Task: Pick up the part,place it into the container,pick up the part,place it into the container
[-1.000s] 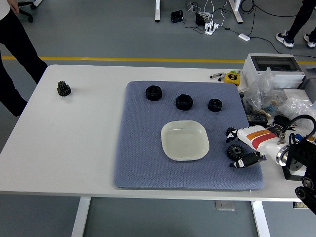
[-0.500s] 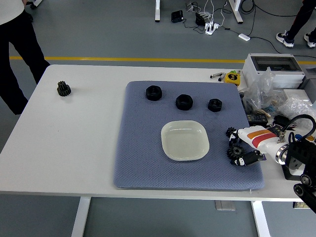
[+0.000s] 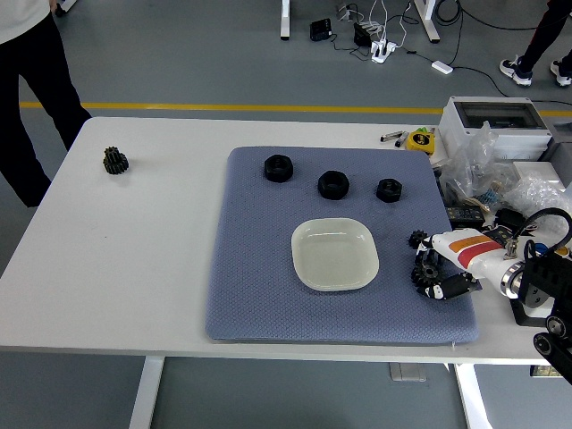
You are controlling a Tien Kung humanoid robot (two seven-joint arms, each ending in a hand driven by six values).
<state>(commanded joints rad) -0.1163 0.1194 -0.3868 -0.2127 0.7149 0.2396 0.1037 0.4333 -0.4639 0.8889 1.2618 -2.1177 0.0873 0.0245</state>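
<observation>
The right hand (image 3: pixel 435 273) lies low on the right edge of the blue mat (image 3: pixel 259 286), its fingers (image 3: pixel 444 289) curled around a small black gear (image 3: pixel 426 269). Another small gear (image 3: pixel 417 239) sits on the mat just beyond the hand. The white dish (image 3: pixel 335 255) stands just left of the hand, with three black nuts (image 3: pixel 333 184) in a row beyond it, and a further gear (image 3: pixel 114 161) lies well apart on the table (image 3: pixel 134 259) at far left.
</observation>
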